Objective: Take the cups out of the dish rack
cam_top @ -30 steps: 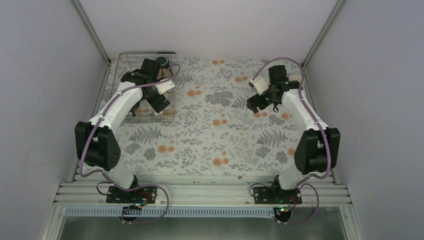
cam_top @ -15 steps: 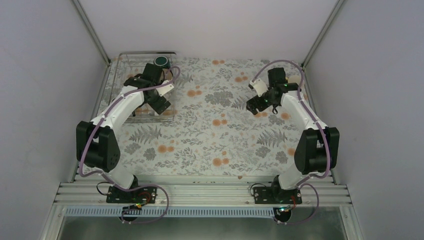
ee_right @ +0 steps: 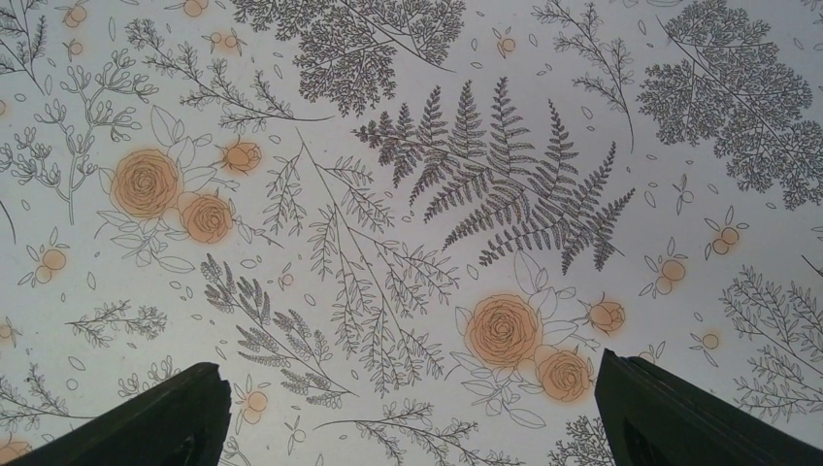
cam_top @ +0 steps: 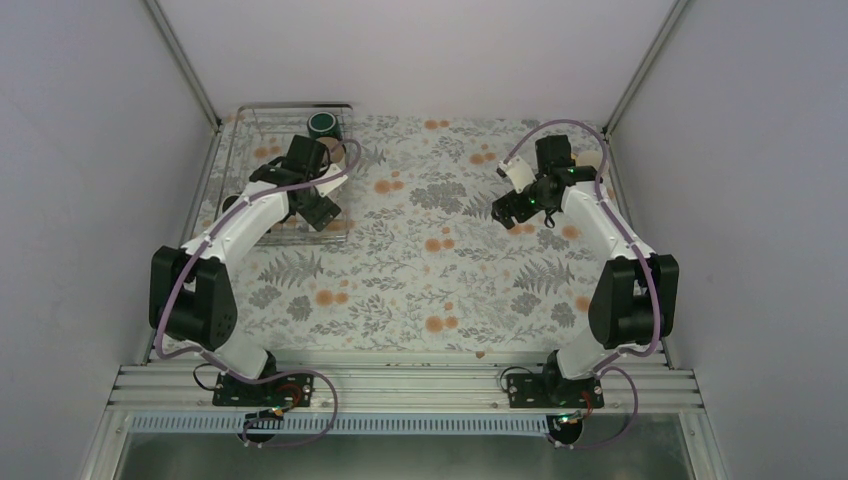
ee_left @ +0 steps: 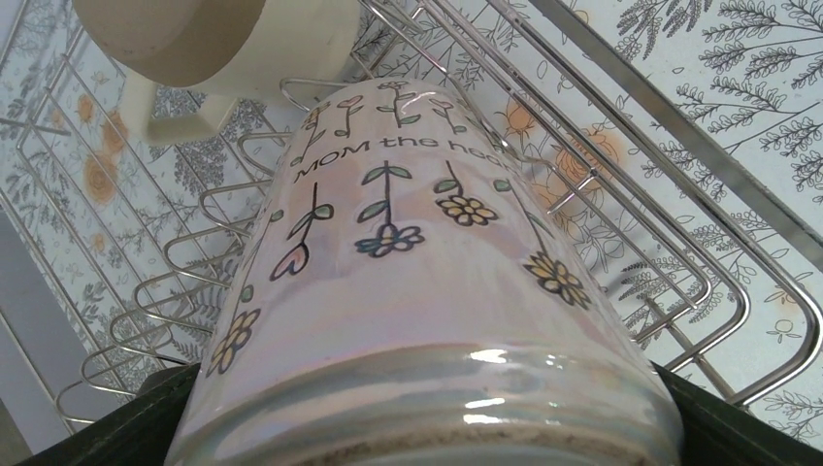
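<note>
The silvery wire dish rack point(cam_top: 238, 140) stands at the table's far left. A dark green mug point(cam_top: 322, 123) stands at its far end. My left gripper point(cam_top: 320, 210) is over the rack's near right part. In the left wrist view it point(ee_left: 427, 432) is shut on a white mug with painted flowers point(ee_left: 417, 272), whose base fills the gap between the dark fingers point(ee_left: 146, 427). A cream-beige mug point(ee_left: 194, 39) lies just beyond it on the rack wires point(ee_left: 679, 291). My right gripper point(cam_top: 505, 210) is open and empty above the tablecloth point(ee_right: 408, 146).
A dark round thing point(cam_top: 230, 203) shows at the rack's left side under my left arm. A pale object point(cam_top: 590, 158) sits partly hidden behind my right arm at the far right. White walls and metal posts close in the table.
My left wrist has come down slightly. My right gripper has stayed nearly still.
</note>
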`<state>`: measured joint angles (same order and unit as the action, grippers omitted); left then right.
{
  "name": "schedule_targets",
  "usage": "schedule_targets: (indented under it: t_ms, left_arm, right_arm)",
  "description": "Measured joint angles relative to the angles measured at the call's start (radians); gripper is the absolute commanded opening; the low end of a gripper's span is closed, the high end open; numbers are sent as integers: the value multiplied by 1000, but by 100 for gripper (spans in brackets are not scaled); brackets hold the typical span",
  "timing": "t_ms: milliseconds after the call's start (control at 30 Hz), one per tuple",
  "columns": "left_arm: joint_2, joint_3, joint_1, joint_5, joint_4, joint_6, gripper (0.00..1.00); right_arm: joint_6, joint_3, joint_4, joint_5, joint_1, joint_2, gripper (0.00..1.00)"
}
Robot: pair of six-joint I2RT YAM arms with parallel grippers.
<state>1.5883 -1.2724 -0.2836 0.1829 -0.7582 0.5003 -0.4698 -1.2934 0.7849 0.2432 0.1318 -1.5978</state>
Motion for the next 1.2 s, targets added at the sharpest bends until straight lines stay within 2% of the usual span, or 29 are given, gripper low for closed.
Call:
schedule_targets:
  t_ms: [100,167,267,333,533,1000,1200]
  left_arm:
    - [-5,10,0,-2,13,0,58]
    - [-9,16,0,-3,21,0,57]
    - [-13,22,0,-2,28,1,42]
    - [-15,23,0,-2,30,3,38]
    - [-18,14,-1,2,20,7,19]
    - [-19,-182,1,16,-144,37,17]
    - [-24,-268,20,-19,-116,38,12]
  right_arm:
    - [0,0,0,2,0,0,97]
    - [0,0,0,3,0,0,97]
    - [0,0,0,3,0,0,97]
    - [0,0,1,5,0,0,97]
    - [0,-12,14,49,1,0,98]
    - [-1,-138,62,135,25,-1,100]
    - [-4,-185,80,269,27,-32,100]
